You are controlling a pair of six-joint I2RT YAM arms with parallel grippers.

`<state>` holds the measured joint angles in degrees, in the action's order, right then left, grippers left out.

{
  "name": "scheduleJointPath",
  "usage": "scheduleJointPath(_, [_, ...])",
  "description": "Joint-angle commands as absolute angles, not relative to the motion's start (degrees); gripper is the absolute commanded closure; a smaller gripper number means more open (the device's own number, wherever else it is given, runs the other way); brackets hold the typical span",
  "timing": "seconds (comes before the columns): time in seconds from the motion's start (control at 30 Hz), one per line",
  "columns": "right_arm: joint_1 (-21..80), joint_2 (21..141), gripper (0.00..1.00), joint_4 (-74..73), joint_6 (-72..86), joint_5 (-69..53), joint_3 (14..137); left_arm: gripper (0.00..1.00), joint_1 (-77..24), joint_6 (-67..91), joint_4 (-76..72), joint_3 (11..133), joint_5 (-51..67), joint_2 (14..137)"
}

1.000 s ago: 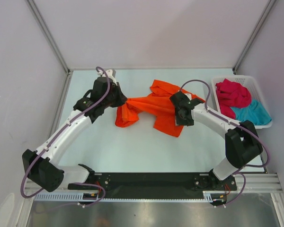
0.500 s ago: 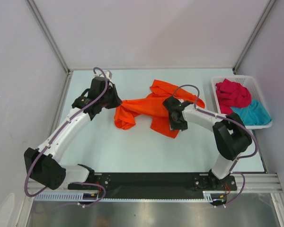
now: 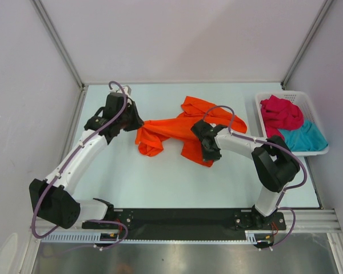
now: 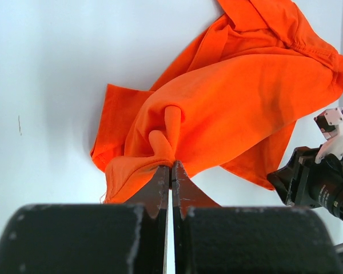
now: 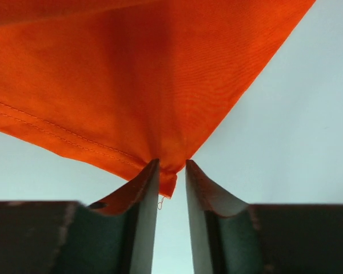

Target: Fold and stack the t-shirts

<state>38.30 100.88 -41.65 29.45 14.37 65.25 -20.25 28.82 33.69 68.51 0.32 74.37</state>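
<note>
The orange t-shirt (image 3: 177,128) lies crumpled and stretched across the middle of the table. My left gripper (image 3: 138,123) is at its left end, shut on a bunched fold of the orange cloth (image 4: 234,97), with the fingertips (image 4: 171,166) pressed together. My right gripper (image 3: 210,156) is at the shirt's lower right hem. In the right wrist view a hem corner of the orange t-shirt (image 5: 131,68) sits between the right gripper's (image 5: 171,164) parted jaws, against the left finger, with a gap on the other side. The crimson t-shirt (image 3: 281,111) and the teal t-shirt (image 3: 304,137) lie in the basket.
A white lattice basket (image 3: 286,94) stands at the table's right edge, holding the two other shirts. Frame posts and grey walls close the table at the back and sides. The right arm's black wrist (image 4: 314,182) shows at the right of the left wrist view.
My right gripper slid left and nearer along the orange shirt to its lower hem corner, and its jaws have narrowed. My left gripper drew the cloth slightly left, still shut on it.
</note>
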Motion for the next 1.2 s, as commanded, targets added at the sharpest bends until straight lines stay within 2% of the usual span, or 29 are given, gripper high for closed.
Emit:
scheduleJointPath(0.0, [38.58,100.37,0.74,-41.22,30.15,13.36,65.3,1.0,-18.55,27.16,32.61,68.55,1.58,73.04])
scheduleJointPath(0.17, [38.58,98.62,0.77,-41.13,30.32,12.04,64.51,1.0,-17.23,26.63,32.61,69.17,2.28,73.04])
scheduleJointPath(0.2, [38.76,98.35,0.83,-40.96,30.32,11.61,63.99,1.0,-16.97,26.63,32.69,69.43,2.46,73.04])
scheduleJointPath(0.27, [38.76,97.65,0.85,-40.61,30.32,11.08,63.46,1.0,-16.53,26.63,32.61,69.61,2.9,73.04])
scheduleJointPath(0.37, [38.67,97.03,1.0,-40.52,30.23,10.02,62.67,1.0,-15.74,26.46,32.61,69.96,3.34,73.13])
scheduleJointPath(0.6, [38.76,92.82,1.0,-39.28,29.88,8.87,61.35,1.0,-14.85,26.02,32.96,70.84,4.31,73.39])
scheduleJointPath(1.0, [35.86,86.75,1.0,-48.77,23.74,17.48,79.43,1.0,-13.27,24.7,35.07,76.29,5.98,75.32])
scheduleJointPath(1.17, [35.16,87.09,1.0,-50.8,24.08,16.88,81.04,1.0,-13.1,25.05,35.07,75.76,7.12,75.59])
